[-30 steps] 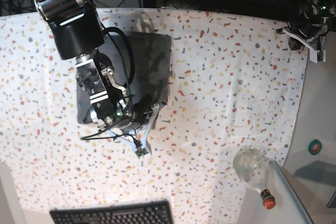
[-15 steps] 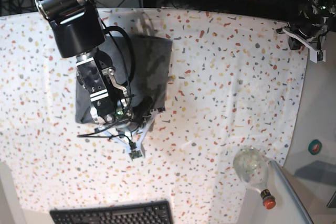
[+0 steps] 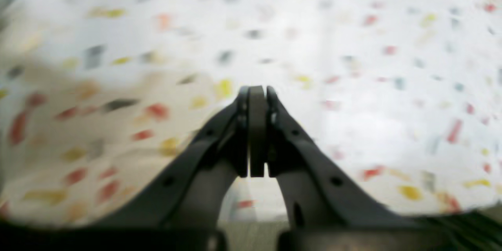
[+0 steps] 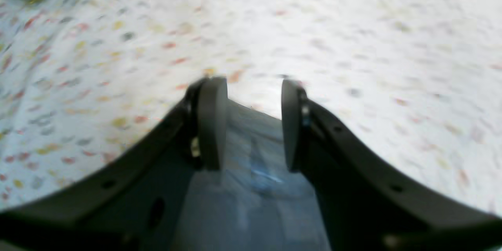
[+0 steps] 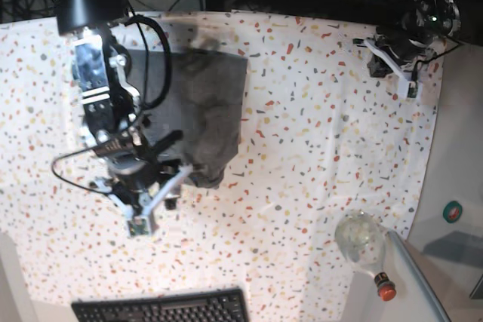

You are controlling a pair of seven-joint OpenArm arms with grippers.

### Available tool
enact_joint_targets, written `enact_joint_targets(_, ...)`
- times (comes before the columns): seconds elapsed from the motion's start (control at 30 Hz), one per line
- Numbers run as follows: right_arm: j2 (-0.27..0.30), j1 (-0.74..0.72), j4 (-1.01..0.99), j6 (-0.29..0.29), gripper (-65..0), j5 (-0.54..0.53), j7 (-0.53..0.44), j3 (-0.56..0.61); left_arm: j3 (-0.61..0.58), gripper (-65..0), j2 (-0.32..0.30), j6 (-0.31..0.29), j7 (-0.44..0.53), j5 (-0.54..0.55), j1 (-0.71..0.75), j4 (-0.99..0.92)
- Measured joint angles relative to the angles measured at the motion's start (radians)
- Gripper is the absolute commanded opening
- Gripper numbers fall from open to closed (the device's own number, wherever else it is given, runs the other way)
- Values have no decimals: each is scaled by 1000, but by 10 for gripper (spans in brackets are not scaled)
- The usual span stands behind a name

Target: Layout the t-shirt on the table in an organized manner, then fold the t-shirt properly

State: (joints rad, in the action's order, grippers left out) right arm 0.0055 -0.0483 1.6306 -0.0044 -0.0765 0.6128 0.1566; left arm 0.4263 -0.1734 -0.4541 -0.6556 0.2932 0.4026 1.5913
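Grey t-shirt [image 5: 204,111] folded (rumpled), speckled table [image 5: 324,111]

One grey t-shirt [image 5: 204,111] is counted, lying folded on one speckled tabletop [image 5: 317,133]. Two tools are counted: the right tool [image 5: 155,197] and the left tool [image 5: 396,62]. One black keyboard [image 5: 162,308] is seen at the near edge. One clear bottle with a red cap [image 5: 366,250] is counted at the corner. One small round teal object [image 5: 452,211] is seen beside the tabletop.
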Motion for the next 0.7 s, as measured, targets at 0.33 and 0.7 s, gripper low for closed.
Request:
enact_joint_targets(0.33, 84, 346, 93, -2, -650, -9, 10, -84, -382, -650, 143, 9, 1, -7, -51, 148)
enact_joint_targets(0.7, 43, 360, -62, -1, -650, -6, 0, -85, -603, -650, 117, 117, 20, 3, -133, -149)
